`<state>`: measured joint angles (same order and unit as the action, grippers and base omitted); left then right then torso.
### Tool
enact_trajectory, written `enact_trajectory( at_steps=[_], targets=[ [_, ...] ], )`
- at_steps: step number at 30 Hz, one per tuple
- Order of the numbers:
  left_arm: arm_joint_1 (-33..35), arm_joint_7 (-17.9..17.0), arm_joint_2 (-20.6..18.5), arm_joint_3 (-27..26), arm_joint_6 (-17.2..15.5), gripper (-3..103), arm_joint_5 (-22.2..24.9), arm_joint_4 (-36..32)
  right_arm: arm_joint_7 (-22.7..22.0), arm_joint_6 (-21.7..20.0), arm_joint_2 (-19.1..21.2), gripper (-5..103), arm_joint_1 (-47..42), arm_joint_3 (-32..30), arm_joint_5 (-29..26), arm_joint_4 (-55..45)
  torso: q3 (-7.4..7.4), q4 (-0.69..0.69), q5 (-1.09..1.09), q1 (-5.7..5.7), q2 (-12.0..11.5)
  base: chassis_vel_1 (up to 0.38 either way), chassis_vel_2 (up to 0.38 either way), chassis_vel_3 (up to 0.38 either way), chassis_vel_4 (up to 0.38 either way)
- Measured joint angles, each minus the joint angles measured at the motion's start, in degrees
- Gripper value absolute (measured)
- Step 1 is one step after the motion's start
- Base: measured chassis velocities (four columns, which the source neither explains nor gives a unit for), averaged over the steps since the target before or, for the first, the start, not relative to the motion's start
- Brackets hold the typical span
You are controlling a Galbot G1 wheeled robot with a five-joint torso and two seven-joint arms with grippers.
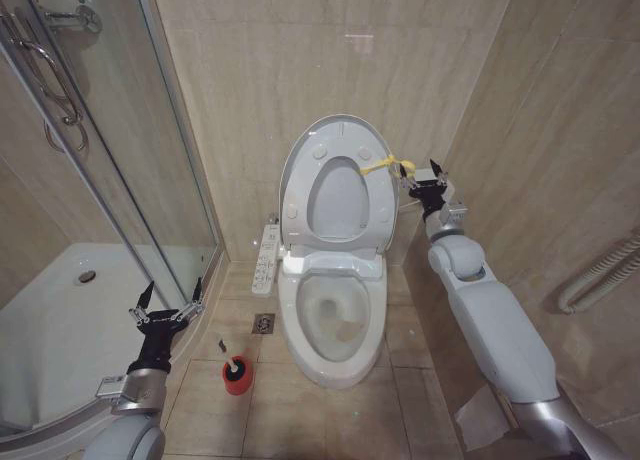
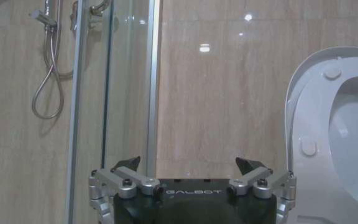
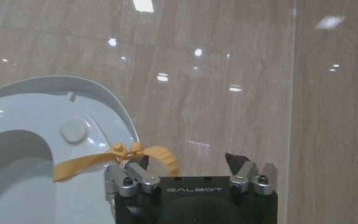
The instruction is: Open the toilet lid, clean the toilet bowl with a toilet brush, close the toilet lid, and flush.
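Glossy oval toilet lid upright, spread right gripper beside its yellow tie; left gripper spread too.

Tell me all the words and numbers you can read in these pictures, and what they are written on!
"GALBOT" in the left wrist view, on the black body of the left gripper.
"GALBOT" in the right wrist view, on the black body of the right gripper.
The button panel beside the toilet bowl has small markings, too small to read.
No other text is readable.
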<state>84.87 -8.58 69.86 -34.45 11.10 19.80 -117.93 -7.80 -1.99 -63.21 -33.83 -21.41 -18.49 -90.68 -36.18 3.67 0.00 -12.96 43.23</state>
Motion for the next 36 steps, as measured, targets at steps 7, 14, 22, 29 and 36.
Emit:
enact_trajectory(
  at_steps=[7,14,22,29,36],
  targets=[
    [0.0,0.0,0.0,0.0,0.0,100,0.0,0.0,0.8,-0.3,1.7,86,-2.6,-0.8,-0.9,-3.4,0.00,0.00,-0.01,0.00,0.0,0.000,0.000,0.000,0.000],
    [0.0,0.0,0.0,0.0,0.0,100,0.0,0.0,1.6,-0.8,3.7,100,-5.7,-1.7,-2.3,-7.1,0.00,0.00,-0.01,0.00,0.0,0.000,0.000,0.000,0.000],
    [0.0,0.0,0.0,0.0,0.0,100,0.0,0.0,1.1,-1.9,3.9,100,-10.2,-3.9,-4.0,-11.8,0.00,0.00,-0.01,0.00,0.0,0.000,0.000,0.000,0.000],
    [0.0,0.0,0.0,0.0,0.0,100,0.0,0.0,-1.3,-2.6,2.4,100,-21.0,-7.5,-6.5,-19.4,0.00,0.01,0.00,0.00,0.0,0.000,0.000,0.000,0.000],
    [0.0,0.0,0.0,0.0,0.0,100,0.0,0.0,-4.8,-3.0,-0.1,100,-28.8,-9.2,-5.7,-25.8,0.00,0.01,-0.01,0.01,0.0,0.000,0.000,0.000,0.000]
  ],
)
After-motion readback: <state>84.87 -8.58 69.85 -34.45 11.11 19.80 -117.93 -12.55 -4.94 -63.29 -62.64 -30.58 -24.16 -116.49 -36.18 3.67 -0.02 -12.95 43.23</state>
